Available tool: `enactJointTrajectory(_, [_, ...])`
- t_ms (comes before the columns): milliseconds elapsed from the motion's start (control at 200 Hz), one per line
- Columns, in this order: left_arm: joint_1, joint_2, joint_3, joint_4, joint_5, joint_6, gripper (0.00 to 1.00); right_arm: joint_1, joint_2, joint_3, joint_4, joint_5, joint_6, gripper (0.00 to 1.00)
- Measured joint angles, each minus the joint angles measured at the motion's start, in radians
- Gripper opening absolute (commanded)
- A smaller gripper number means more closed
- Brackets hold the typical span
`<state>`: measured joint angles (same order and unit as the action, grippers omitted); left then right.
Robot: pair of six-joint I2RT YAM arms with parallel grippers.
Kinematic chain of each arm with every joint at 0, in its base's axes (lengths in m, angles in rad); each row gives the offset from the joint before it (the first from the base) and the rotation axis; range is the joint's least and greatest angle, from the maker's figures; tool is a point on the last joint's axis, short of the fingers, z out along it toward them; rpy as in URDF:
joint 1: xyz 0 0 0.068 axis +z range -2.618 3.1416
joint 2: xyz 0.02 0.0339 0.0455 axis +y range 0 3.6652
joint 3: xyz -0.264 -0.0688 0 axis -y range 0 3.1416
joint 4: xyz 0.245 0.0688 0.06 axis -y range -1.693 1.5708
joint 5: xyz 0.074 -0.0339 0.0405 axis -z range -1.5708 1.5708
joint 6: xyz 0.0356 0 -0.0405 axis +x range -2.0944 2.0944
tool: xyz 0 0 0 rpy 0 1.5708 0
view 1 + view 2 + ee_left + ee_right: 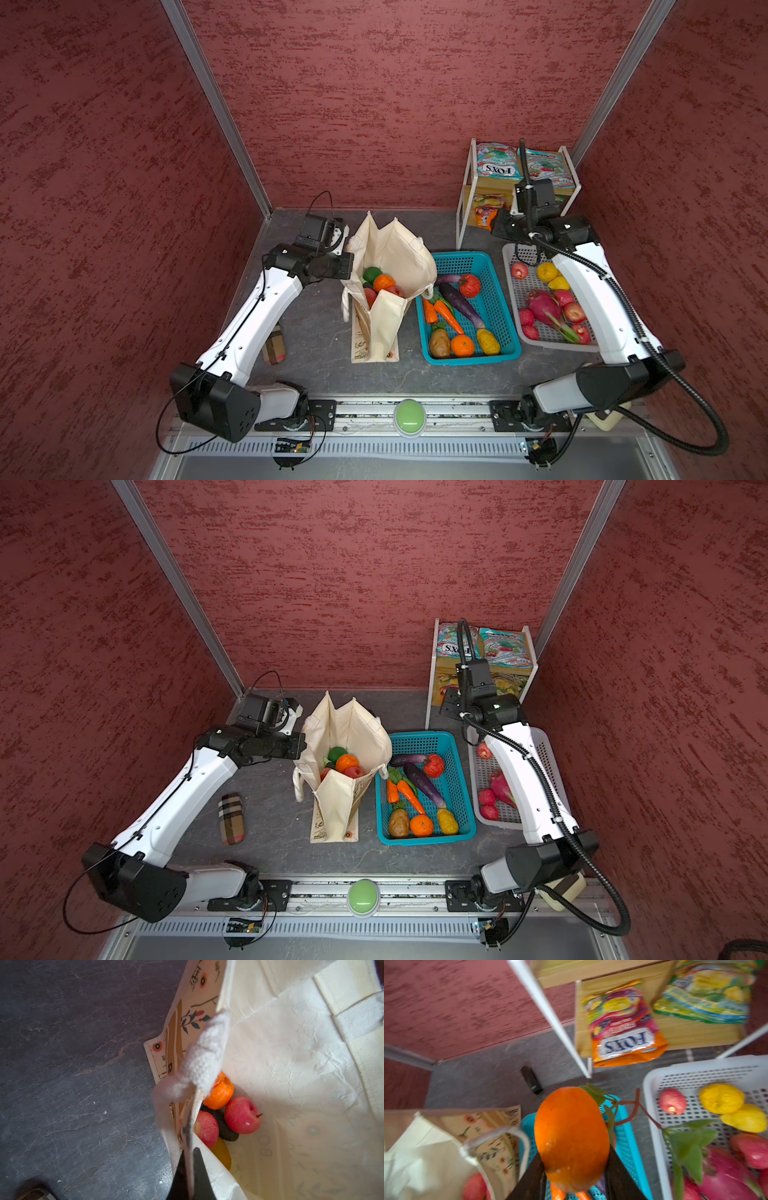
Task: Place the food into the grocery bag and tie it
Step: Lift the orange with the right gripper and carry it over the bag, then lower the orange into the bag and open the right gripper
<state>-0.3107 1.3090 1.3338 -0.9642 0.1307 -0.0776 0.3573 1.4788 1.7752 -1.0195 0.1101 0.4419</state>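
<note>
We see the grey table (316, 332) w/ the grocery bag (395, 257) upright on it, mouth open, just left of the teal basket (469, 359). The white basket (552, 344) is further right, and the rack (464, 199) is behind. In the bag: red apples (242, 1115), orange pumpkin (383, 282), green veg (372, 274). L gripper (190, 1159) is clenched on the bag's rim, beside a white handle (203, 1059). R gripper (575, 1155) grasps an orange fruit (571, 1130) w/ a leafy stem, off the table, in front of the rack near both baskets' back ends.

Robot lab booth, red walls (374, 104), aluminium rail (457, 411)
</note>
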Motion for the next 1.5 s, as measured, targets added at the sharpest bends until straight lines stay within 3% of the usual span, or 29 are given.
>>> enactJointTrajectory(311, [0.0, 0.0, 0.0, 0.0, -0.001, 0.0, 0.0, 0.419, 0.212, 0.304, -0.012, -0.005, 0.029, 0.4])
enactJointTrajectory(571, [0.01, -0.008, -0.011, 0.005, 0.0, 0.0, 0.0, 0.615, 0.404, 0.567, -0.066, -0.007, 0.023, 0.41])
enactJointTrajectory(716, [0.024, -0.022, -0.013, 0.003, 0.007, 0.0, 0.0, 0.647, 0.406, 0.537, -0.063, -0.014, 0.033, 0.42])
enactJointTrajectory(962, [0.031, -0.041, -0.027, 0.002, 0.01, -0.001, 0.0, 0.647, 0.401, 0.342, -0.03, -0.02, 0.033, 0.44])
enactJointTrajectory(1503, [0.036, -0.053, 0.0, -0.056, 0.029, -0.001, 0.0, 0.595, 0.404, 0.194, 0.016, -0.04, 0.014, 0.46])
